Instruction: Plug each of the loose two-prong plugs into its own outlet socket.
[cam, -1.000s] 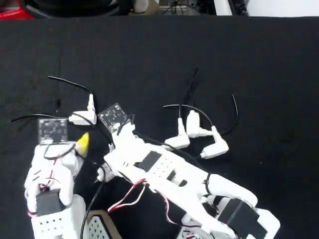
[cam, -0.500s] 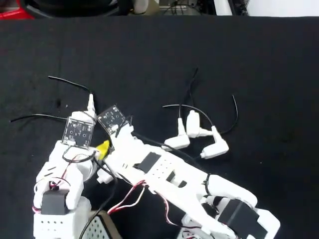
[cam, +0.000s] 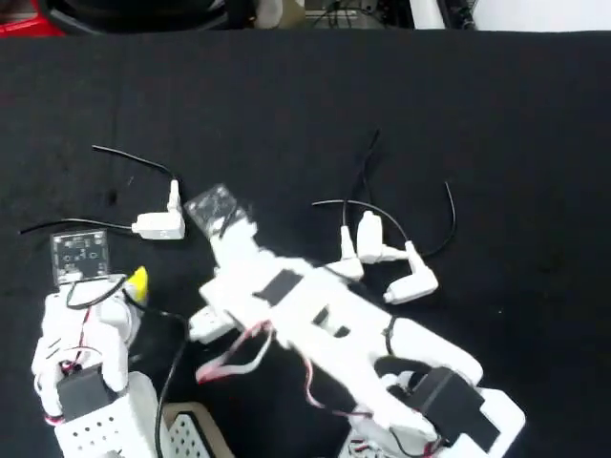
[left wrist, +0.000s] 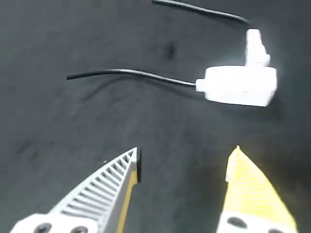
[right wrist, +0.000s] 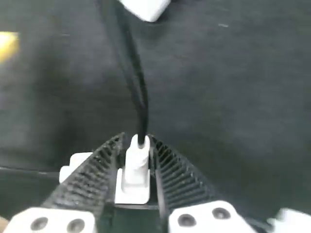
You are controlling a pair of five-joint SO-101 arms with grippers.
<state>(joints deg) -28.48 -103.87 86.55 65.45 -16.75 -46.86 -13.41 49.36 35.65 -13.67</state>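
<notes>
Plug [right wrist: 132, 174] sits clamped in right gripper [right wrist: 135, 141], nine o'clock of the loose white pieces [cam: 412, 283]; left gripper [left wrist: 187, 155] gapes empty; line it up square before pressing home, cord [right wrist: 130, 73] slack.

The bench [cam: 305, 105] has a black surface. Toward 9 o'clock lies a white block plug [cam: 159, 226] with a smaller white plug [cam: 174, 196] just beside it, each trailing a black cord [cam: 67, 224]. Near centre, toward 4 o'clock, three white plugs [cam: 412, 282] lie bunched, their cords [cam: 449, 215] curling toward 12 o'clock.

left tool [left wrist: 186, 149] swung back left, off plug [cam: 158, 225]
</notes>
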